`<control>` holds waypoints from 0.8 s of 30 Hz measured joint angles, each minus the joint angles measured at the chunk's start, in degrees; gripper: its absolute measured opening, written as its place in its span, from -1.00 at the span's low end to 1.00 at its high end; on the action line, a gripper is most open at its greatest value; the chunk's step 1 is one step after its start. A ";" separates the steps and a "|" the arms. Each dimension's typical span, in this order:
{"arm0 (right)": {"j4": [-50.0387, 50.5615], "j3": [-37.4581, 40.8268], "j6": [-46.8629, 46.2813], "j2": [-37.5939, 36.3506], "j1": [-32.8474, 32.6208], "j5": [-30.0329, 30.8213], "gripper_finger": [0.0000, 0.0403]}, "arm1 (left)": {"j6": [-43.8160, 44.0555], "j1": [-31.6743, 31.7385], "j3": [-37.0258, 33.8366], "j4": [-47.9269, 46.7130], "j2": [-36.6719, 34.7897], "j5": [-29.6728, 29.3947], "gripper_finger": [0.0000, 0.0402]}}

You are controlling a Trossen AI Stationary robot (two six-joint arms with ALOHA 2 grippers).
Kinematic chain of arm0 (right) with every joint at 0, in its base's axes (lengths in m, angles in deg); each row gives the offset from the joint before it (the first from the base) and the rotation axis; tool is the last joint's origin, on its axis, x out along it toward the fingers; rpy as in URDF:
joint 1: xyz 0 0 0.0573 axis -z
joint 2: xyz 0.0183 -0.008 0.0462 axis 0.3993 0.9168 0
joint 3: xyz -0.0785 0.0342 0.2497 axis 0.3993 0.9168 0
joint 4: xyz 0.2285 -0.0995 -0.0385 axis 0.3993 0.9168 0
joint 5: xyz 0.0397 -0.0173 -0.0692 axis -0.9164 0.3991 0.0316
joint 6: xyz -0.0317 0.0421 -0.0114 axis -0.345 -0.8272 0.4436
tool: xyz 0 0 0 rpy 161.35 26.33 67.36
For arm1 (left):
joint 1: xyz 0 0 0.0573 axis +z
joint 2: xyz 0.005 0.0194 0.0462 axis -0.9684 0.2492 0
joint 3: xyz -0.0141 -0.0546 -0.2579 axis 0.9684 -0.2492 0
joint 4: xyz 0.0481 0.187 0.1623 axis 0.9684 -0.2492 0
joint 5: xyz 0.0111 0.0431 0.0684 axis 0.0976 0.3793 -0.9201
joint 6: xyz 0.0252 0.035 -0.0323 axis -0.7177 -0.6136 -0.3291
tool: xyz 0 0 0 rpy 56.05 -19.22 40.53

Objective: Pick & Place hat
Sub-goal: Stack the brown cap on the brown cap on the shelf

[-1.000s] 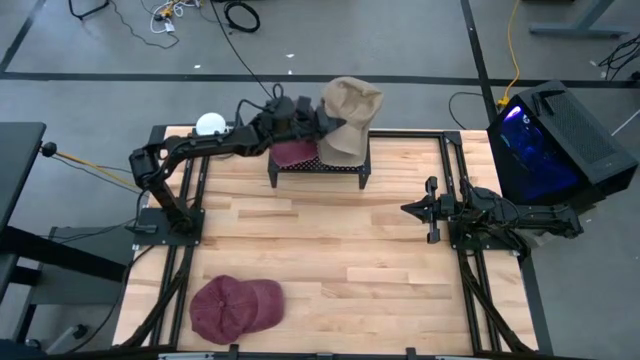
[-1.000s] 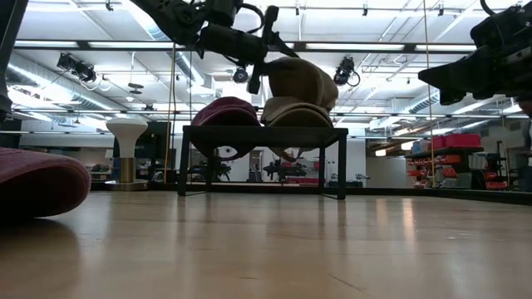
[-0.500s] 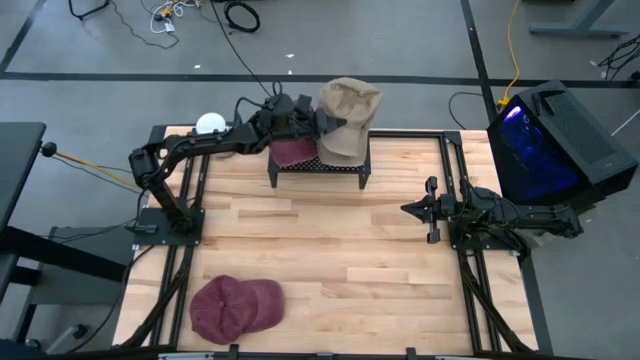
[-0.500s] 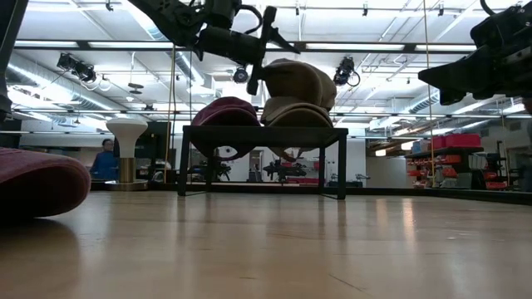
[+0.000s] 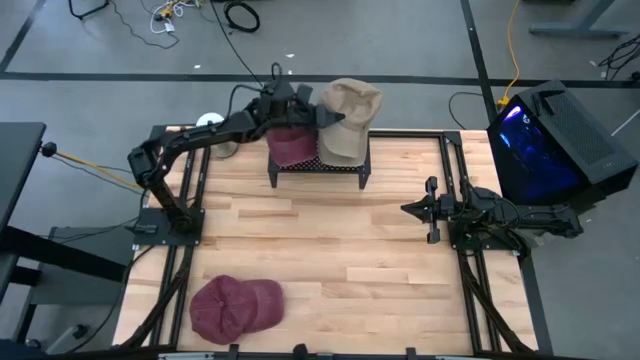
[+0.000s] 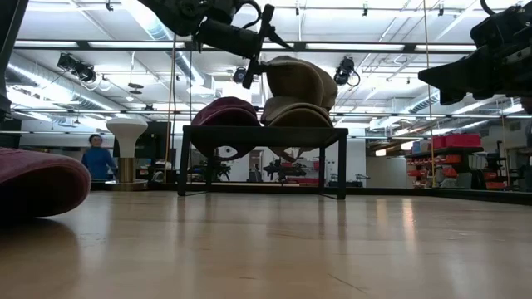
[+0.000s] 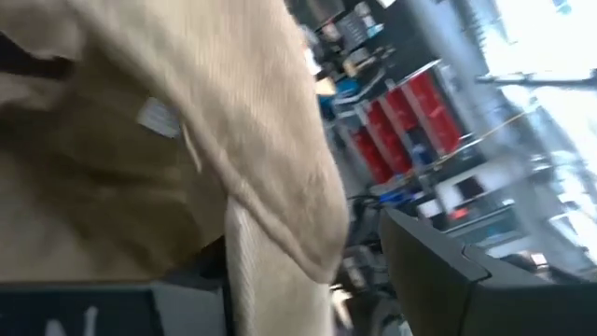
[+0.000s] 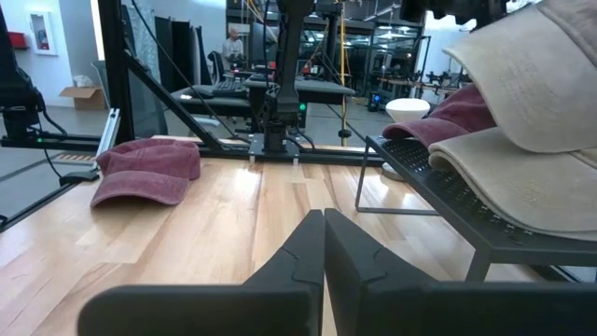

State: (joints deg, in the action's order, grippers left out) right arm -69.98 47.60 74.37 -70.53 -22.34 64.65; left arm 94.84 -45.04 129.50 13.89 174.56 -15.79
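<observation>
Over the black rack (image 5: 318,166) | our left gripper (image 5: 312,113) part open at the upper tan hat (image 5: 346,104) | we'd raise it clear without snagging the tan hat beneath (image 6: 298,113) | right gripper (image 5: 431,209) closed, parked.

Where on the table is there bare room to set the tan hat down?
Bare wood runs from the black rack down to the maroon cap at the near left corner, and across to the right gripper. The rack is crowded: a maroon hat, tan hats, and the left gripper on one.
</observation>
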 joint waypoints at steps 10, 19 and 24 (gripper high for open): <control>0.00 0.00 0.00 0.00 -0.02 0.00 -0.95 | -12.19 2.29 8.21 -18.45 0.00 -0.15 0.02; 0.00 0.00 -0.01 0.00 -0.01 0.00 -0.95 | -25.92 3.18 15.57 -35.22 0.00 -7.12 0.02; 0.00 0.00 0.00 0.00 0.00 0.00 -0.95 | -30.14 3.17 17.22 -37.68 0.00 -11.30 0.02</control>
State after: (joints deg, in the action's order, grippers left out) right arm -69.98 47.60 74.37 -70.53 -22.34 64.65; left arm 64.71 -41.88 146.72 -23.79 174.56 -27.10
